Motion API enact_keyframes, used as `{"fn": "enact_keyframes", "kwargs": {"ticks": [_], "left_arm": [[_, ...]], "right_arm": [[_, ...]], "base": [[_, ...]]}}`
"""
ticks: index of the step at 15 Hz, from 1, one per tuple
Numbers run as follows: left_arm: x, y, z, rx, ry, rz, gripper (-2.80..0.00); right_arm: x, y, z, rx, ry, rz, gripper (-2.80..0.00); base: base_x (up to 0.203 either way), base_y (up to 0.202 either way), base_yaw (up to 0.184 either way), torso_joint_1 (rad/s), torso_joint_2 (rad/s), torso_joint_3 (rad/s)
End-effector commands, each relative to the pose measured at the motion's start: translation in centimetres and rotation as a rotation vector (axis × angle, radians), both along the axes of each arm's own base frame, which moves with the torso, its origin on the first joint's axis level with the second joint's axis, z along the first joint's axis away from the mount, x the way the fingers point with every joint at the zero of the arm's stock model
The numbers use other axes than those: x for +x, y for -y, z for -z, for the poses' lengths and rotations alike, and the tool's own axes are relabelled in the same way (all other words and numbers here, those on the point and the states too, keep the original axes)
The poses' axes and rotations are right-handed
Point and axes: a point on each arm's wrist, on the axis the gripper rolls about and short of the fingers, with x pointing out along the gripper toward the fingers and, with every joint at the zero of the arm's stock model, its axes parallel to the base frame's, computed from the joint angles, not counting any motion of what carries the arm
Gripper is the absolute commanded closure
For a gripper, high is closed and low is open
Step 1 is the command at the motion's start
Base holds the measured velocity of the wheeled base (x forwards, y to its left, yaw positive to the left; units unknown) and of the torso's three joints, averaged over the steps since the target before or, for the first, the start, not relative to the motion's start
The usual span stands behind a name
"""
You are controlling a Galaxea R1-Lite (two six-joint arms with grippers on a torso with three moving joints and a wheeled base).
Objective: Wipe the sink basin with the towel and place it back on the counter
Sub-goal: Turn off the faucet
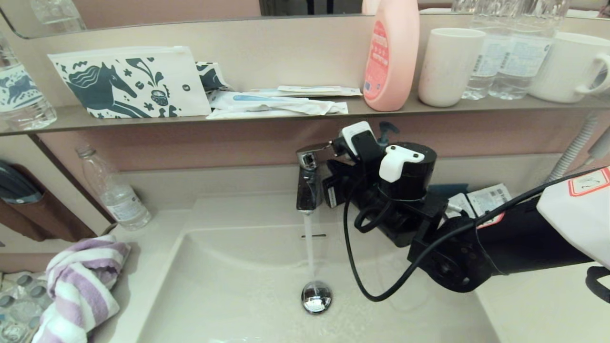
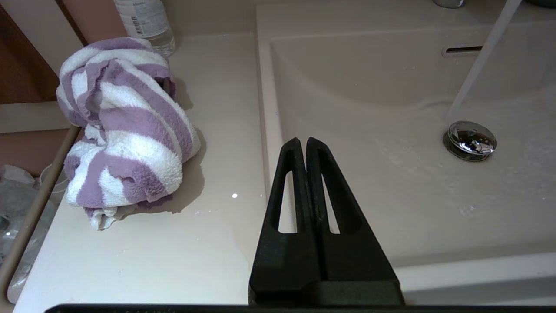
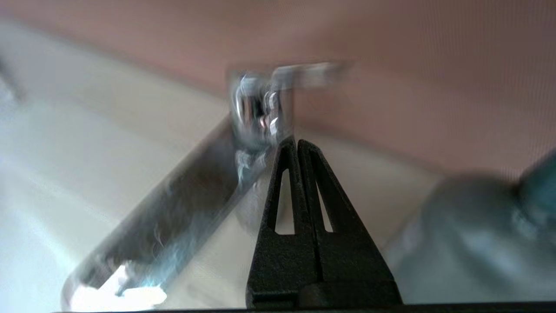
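The lilac-and-white striped towel lies bunched on the counter, left of the sink basin. My left gripper is shut and empty. It hovers over the basin's left rim, apart from the towel, and is out of the head view. My right arm reaches across the basin to the chrome faucet. The right gripper is shut, its tips right beside the faucet body under the lever. Water runs from the spout onto the drain plug.
A clear plastic bottle stands on the counter behind the towel. The wall shelf carries a horse-print pouch, a pink bottle, a white cup, a white mug and water bottles. Small packets lie right of the faucet.
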Motion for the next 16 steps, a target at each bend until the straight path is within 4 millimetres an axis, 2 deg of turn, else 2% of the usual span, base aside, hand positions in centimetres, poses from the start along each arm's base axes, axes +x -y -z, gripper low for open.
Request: {"fn": "enact_keyframes", "kwargs": {"ticks": [1, 5, 9, 16], "left_arm": [[0.0, 0.0, 0.0, 0.0, -0.001, 0.0, 0.0], [0.0, 0.0, 0.0, 0.0, -0.001, 0.0, 0.0], [0.0, 0.0, 0.0, 0.0, -0.002, 0.0, 0.0], [0.0, 0.0, 0.0, 0.0, -0.002, 0.0, 0.0]], "right_arm": [[-1.0, 0.4, -0.8, -0.003, 0.012, -0.009, 0.0], [-2.0, -0.4, -2.6, 0.026, 0.06, -0.039, 0.0], [-1.9, -1.0, -4.5, 0.04, 0.127, -0.041, 0.0], [0.9, -3.3, -4.1, 0.036, 0.156, -0.029, 0.0]], "base": [[0.0, 0.0, 0.0, 0.0, 0.0, 0.0], [0.0, 0.0, 0.0, 0.0, 0.0, 0.0], [0.0, 0.0, 0.0, 0.0, 0.0, 0.0], [0.0, 0.0, 0.0, 0.0, 0.0, 0.0]]}}
